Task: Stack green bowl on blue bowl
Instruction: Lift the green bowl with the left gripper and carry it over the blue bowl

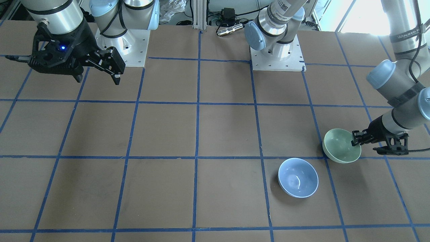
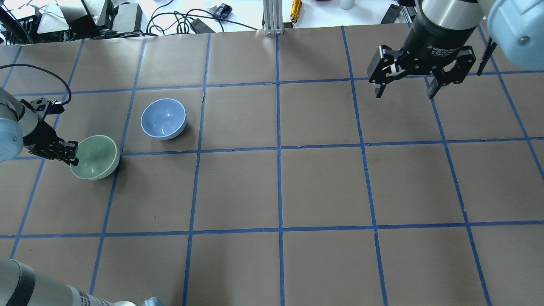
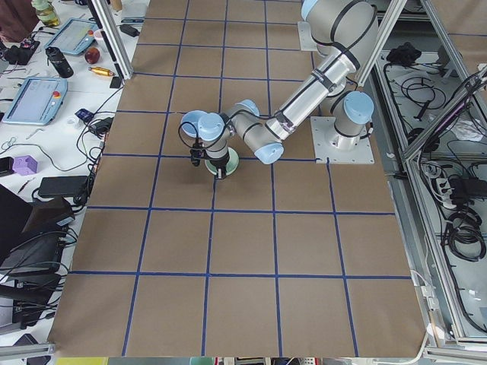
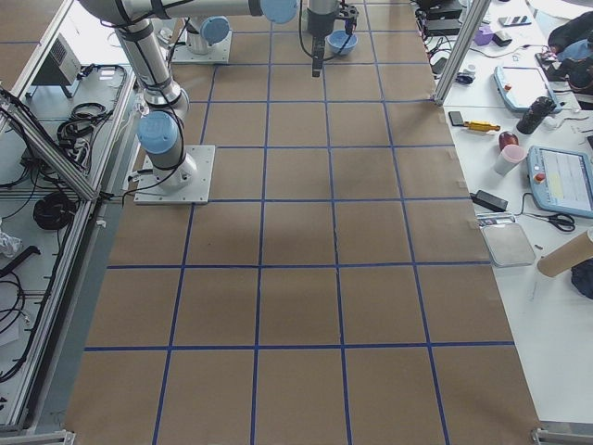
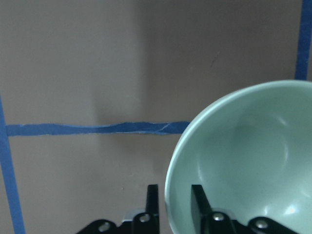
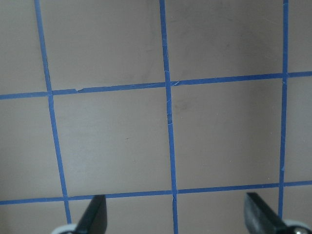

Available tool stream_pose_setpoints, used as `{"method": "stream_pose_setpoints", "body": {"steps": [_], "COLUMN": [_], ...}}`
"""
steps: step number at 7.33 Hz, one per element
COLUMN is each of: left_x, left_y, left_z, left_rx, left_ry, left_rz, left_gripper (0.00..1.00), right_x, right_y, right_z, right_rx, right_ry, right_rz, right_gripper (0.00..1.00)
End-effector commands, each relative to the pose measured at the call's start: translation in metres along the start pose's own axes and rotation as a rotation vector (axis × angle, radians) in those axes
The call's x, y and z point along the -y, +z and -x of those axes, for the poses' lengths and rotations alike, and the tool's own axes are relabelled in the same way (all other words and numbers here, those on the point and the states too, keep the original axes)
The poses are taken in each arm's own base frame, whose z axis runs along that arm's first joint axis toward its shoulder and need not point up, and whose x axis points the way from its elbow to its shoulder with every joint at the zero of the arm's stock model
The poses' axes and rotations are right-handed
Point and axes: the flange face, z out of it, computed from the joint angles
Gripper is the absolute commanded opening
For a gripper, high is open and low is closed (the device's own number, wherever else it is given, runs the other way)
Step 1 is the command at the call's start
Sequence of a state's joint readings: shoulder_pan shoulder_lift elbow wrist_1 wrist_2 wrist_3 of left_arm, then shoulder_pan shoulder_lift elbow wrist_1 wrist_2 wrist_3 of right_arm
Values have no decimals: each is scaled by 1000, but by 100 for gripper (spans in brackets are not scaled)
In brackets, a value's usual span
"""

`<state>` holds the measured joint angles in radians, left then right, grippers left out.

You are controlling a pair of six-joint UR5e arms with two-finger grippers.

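The green bowl [image 1: 341, 145] is upright on the table, its rim between the closing fingers of my left gripper [image 1: 356, 137]. It also shows in the overhead view [image 2: 94, 157] and fills the lower right of the left wrist view [image 5: 243, 161], where one finger sits inside the rim and one outside. The blue bowl [image 1: 298, 177] stands upright and empty on the table, about a bowl's width from the green one and apart from it [image 2: 163, 119]. My right gripper [image 2: 404, 94] is open and empty, high over the far right of the table [image 1: 98, 79].
Brown table paper carries a blue tape grid [image 2: 278, 148]. The two arm bases [image 1: 122, 47] [image 1: 277, 55] stand at the robot's edge. Cables, power bricks and an aluminium post [image 2: 272, 17] line the far edge.
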<state>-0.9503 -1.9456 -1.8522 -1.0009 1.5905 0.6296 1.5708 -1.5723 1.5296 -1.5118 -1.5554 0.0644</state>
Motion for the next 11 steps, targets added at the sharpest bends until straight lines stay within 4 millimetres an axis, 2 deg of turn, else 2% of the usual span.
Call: {"method": "stream_pose_setpoints", "body": {"steps": [1,3,4,5,6,8,9,11], "left_x": [2,19,27,38,48,63,71,81], "left_y": [-6,-68,-94,-112,-116,-120,-109,-95], "left_z": [3,8,-2,-30,-76,-146,-158,-157], "left_rx": [-2,43,3,-20,-22,-65,-79,-78], "left_ry": [15,22,26,30,45,-1,-31,-33], "left_rz": [-19,-78,-69,-75,-78,-92,-84,-84], "left_gripper": [4,4,4,4,4,4,4,4], "right_x": [0,0,0,0,0,0,0,0], "right_y": [0,0,0,0,0,0,0,0], "right_z": [0,0,0,0,0,0,0,0], "right_rx": [0,0,0,0,0,0,0,0], "right_ry": [0,0,0,0,0,0,0,0], "right_rz": [-1,1,1,1,1,1,1,1], "right_gripper": [100,100,100,100,100,100,100,100]}}
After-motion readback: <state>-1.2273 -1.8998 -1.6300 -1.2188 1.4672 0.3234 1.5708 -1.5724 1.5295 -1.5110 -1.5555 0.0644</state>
